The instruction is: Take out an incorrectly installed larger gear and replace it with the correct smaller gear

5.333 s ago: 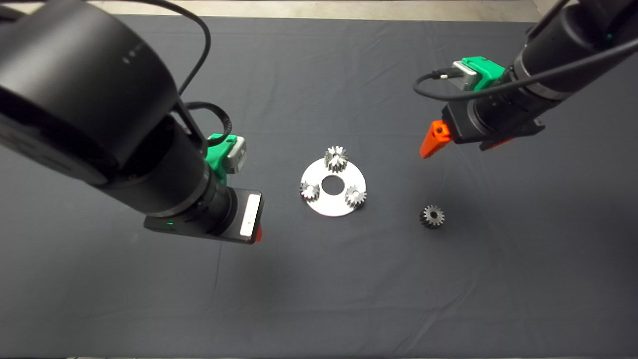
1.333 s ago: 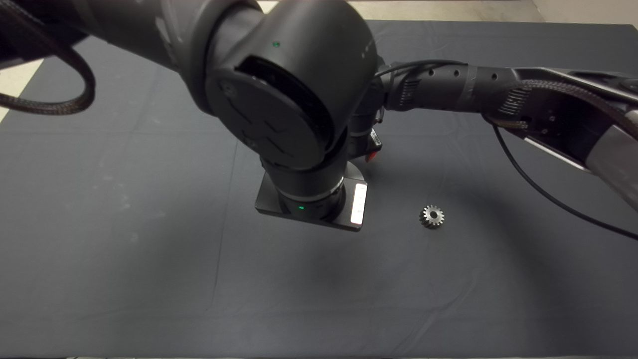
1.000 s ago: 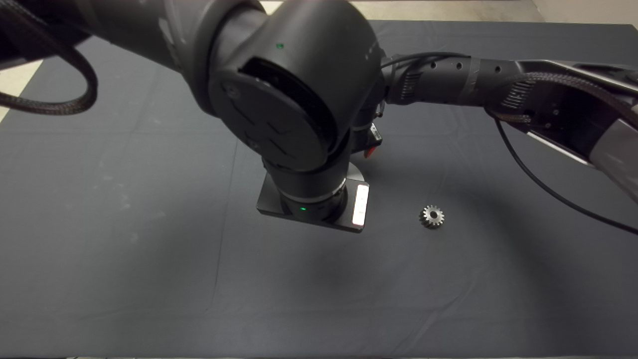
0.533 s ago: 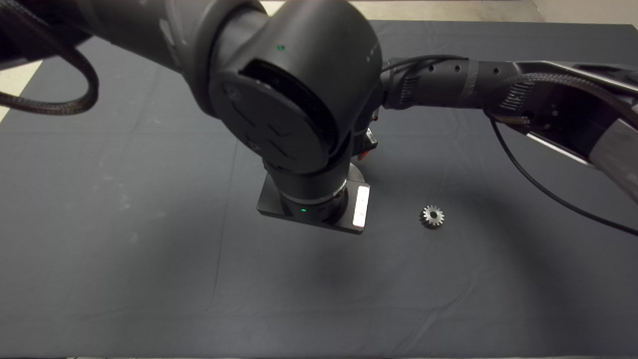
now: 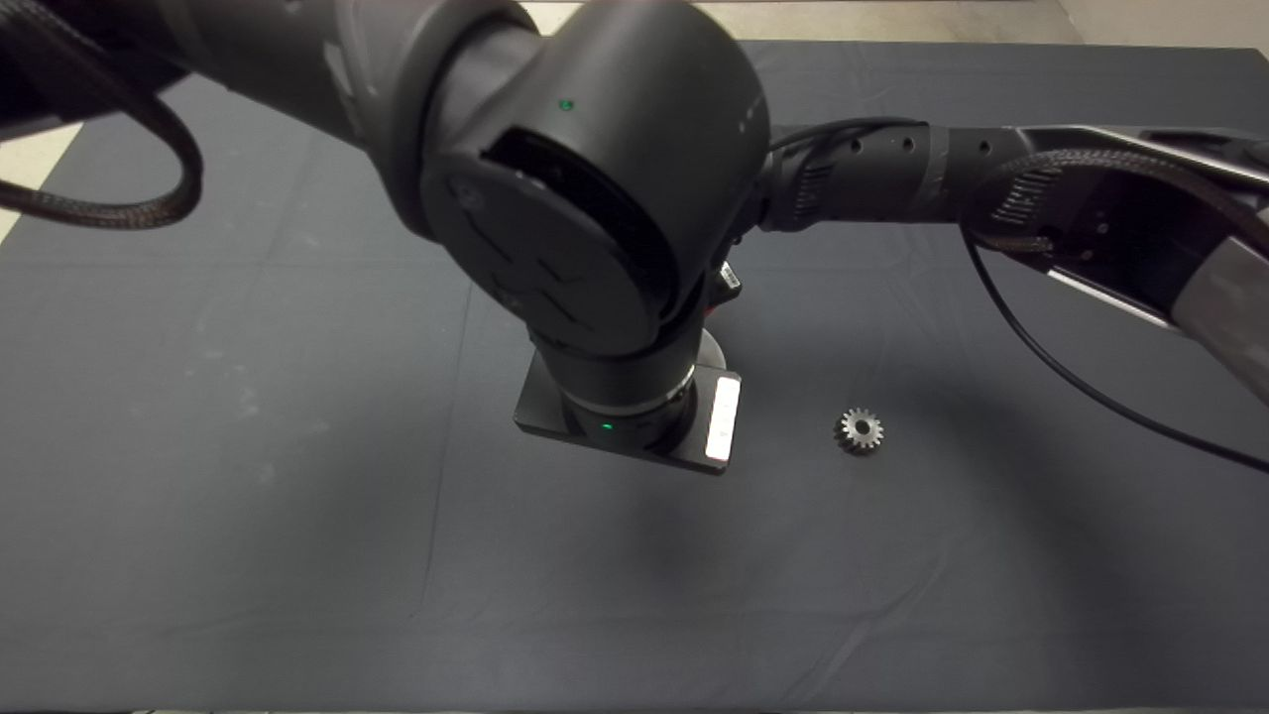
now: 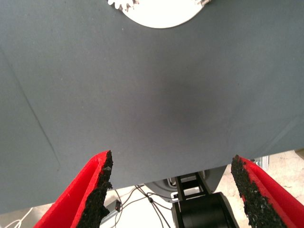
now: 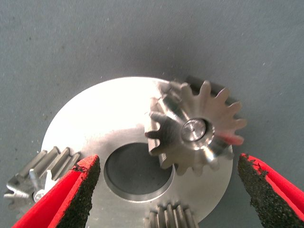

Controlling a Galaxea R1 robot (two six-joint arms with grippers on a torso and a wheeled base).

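Shiny silver larger gear [image 7: 192,130], flared teeth, on plate [image 7: 95,123]; right gripper [image 7: 168,190] wide open astride; left gripper [image 6: 173,190] wide.

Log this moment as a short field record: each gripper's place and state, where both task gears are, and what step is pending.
right gripper: open, fingers either side of the larger gear
larger gear: seated on its pin on the round plate
left gripper: open, holding nothing, above bare mat near the plate's edge
smaller gear: lying loose on the mat, apart from both arms
pending: larger gear not yet gripped
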